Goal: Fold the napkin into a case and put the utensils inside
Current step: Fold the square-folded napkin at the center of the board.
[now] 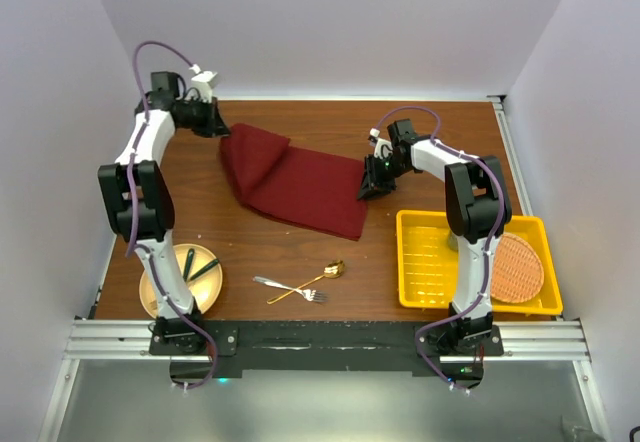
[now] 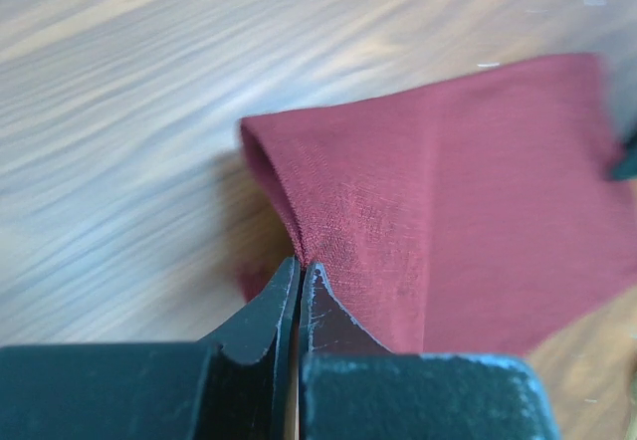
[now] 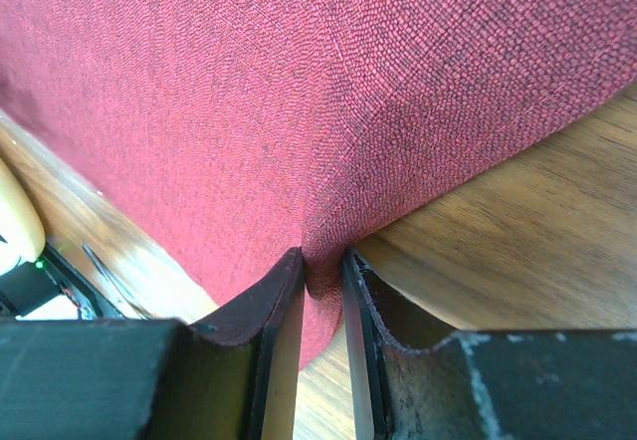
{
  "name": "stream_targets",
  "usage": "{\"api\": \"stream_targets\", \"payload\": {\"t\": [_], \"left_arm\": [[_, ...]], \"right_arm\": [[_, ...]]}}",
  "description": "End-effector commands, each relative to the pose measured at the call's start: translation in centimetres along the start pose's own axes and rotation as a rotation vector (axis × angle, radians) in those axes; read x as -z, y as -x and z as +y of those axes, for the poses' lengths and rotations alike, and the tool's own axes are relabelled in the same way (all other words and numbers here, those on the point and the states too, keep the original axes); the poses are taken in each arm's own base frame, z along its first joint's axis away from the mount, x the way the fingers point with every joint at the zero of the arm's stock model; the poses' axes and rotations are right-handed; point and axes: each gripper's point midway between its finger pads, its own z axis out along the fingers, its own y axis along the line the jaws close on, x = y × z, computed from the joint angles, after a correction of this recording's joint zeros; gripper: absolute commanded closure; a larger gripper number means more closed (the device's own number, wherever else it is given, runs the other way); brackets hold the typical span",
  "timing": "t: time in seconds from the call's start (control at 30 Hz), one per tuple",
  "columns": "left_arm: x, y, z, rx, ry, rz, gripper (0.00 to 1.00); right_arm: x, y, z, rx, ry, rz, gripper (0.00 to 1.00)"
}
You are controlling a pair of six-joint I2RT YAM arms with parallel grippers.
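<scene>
Currently, in the overhead view, I have the napkin (image 1: pixel 300 184) lying partly folded across the middle of the worktop (image 1: pixel 440 127), with its left portion doubled over into a bunched flap. The left fingers (image 1: pixel 214 122) sit at the cloth's far left corner and the right fingers (image 1: pixel 370 184) at its right edge. I judge that gripping two opposite ends is meant to keep the fabric taut, so a fold can be drawn straight. The fork (image 1: pixel 270 283) and spoon (image 1: pixel 330 271) lie crossed near the front edge, well apart from the cloth and not yet needed.

Next, in the left wrist view, the left fingers (image 2: pixel 264 330) are pressed together on a raised ridge of the napkin (image 2: pixel 448 211). The fabric emerges directly from between the tips and fans out to the right. At the pinch it stands lifted off the wood.

Finally, in the right wrist view, the right fingers (image 3: pixel 249 330) pinch an edge of the napkin (image 3: pixel 299 111). The narrow gap between them is filled with cloth. From the tips the fabric spreads upward and away, with bare wood showing to the right.
</scene>
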Motion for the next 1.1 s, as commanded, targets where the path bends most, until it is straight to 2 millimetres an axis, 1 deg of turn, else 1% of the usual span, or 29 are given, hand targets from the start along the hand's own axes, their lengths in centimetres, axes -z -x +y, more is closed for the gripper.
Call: {"api": "stream_targets", "payload": {"t": [0.0,0.07,0.13,0.23,0.3,0.33,0.37,0.4,0.43,0.47,0.5,0.53,0.57,0.6,0.63,0.67,0.73,0.77,0.83,0.87,0.97,1.0,1.03,1.07], "left_arm": [[1.8,-1.5,3.9,-0.011,0.078,0.088,1.0],[2.1,-1.6,4.3,-0.033,0.099,0.101,1.0],[2.1,-1.8,4.0,-0.03,0.09,0.101,1.0],[1.6,-1.7,1.8,-0.006,0.022,0.102,1.0],[0.9,-1.7,-0.4,0.011,-0.045,0.102,1.0],[0.5,-2.1,-1.1,0.026,-0.061,0.11,1.0],[0.6,-1.7,-2.4,0.052,-0.088,0.097,1.0],[0.0,-1.4,-3.7,0.048,-0.114,0.085,1.0],[-0.4,-2.1,-4.7,0.069,-0.136,0.098,1.0],[-0.4,-1.8,-6.2,0.082,-0.163,0.09,1.0],[-1.0,-1.5,-7.7,0.064,-0.186,0.08,1.0],[-1.8,-2.3,-9.5,0.067,-0.215,0.099,1.0],[-1.9,-2.0,-11.0,0.088,-0.232,0.092,1.0],[-2.8,-1.8,-13.1,0.066,-0.265,0.084,1.0],[-3.3,-2.4,-14.2,0.084,-0.285,0.096,1.0],[-4.0,-2.9,-16.5,0.11,-0.318,0.119,1.0],[-5.5,-3.8,-18.5,0.119,-0.353,0.135,1.0],[-6.1,-4.4,-20.6,0.136,-0.382,0.162,1.0],[-7.2,-5.0,-22.2,0.133,-0.412,0.163,1.0],[-7.6,-5.4,-23.7,0.14,-0.432,0.176,1.0],[-8.1,-5.5,-25.1,0.125,-0.468,0.175,0.72],[-7.8,-5.1,-25.3,0.12,-0.481,0.167,0.6],[-7.1,-4.5,-25.4,0.111,-0.5,0.157,0.56],[-6.5,-3.8,-24.3,0.112,-0.493,0.138,0.53]], "right_arm": [[-1.7,-1.2,-3.6,0.0,-0.138,0.044,0.73],[-1.6,-1.1,-3.5,0.003,-0.137,0.043,0.73],[-1.7,-1.0,-3.4,0.004,-0.134,0.042,0.73],[-1.8,-1.0,-3.2,0.003,-0.124,0.042,0.73],[-1.7,-0.8,-3.1,0.005,-0.123,0.038,0.73],[-1.7,-0.8,-3.2,0.003,-0.122,0.039,0.73],[-1.7,-0.8,-3.1,0.008,-0.12,0.036,0.73],[-1.7,-0.8,-3.1,0.007,-0.12,0.037,0.73],[-1.7,-0.8,-3.0,0.007,-0.119,0.037,0.73],[-1.7,-0.8,-3.1,0.009,-0.118,0.037,0.73],[-1.7,-0.8,-3.0,0.007,-0.117,0.038,0.73],[-1.7,-0.9,-2.9,0.009,-0.115,0.037,0.73],[-1.6,-0.8,-2.9,0.008,-0.113,0.033,0.73],[-1.7,-0.8,-2.9,0.009,-0.111,0.035,0.73],[-1.6,-0.8,-2.9,0.008,-0.11,0.034,0.73],[-1.7,-0.9,-2.9,0.007,-0.11,0.036,0.73],[-1.7,-0.8,-2.8,0.012,-0.111,0.036,0.73],[-1.7,-0.8,-2.9,0.008,-0.11,0.036,0.73],[-1.6,-0.7,-2.8,0.016,-0.109,0.033,0.73],[-1.6,-0.8,-2.8,0.015,-0.11,0.036,0.73],[-1.6,-0.8,-2.7,0.017,-0.105,0.038,0.73],[-1.5,-0.8,-2.7,0.017,-0.102,0.037,0.72],[-1.5,-0.8,-2.6,0.019,-0.102,0.038,0.73],[-1.4,-0.7,-2.5,0.022,-0.099,0.037,0.72]]}}
